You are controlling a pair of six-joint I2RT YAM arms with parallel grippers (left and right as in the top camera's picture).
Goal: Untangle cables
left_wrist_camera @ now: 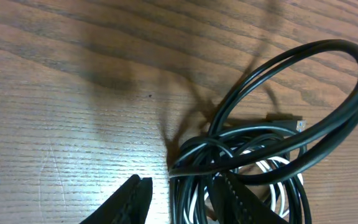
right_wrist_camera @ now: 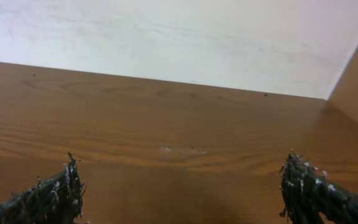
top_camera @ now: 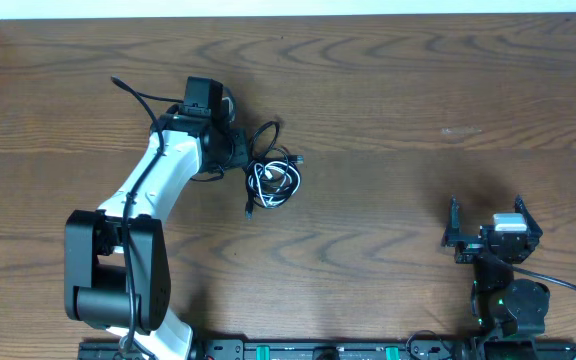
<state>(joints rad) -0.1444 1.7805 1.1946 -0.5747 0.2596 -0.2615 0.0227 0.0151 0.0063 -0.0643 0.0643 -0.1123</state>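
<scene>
The cables lie in a tangled bundle on the wooden table, left of centre. In the left wrist view, black cable loops cross over a coiled white cable, and a small plug end shows beside them. My left gripper sits at the bundle's left edge. Its jaws stand apart, with several black strands between them. These strands lie against the right finger, and bare wood shows beside the left finger. My right gripper stands wide open over bare wood at the near right, far from the cables.
A black wire of the left arm loops over the table behind it. One thin cable end trails toward me from the bundle. The table's far edge meets a white wall.
</scene>
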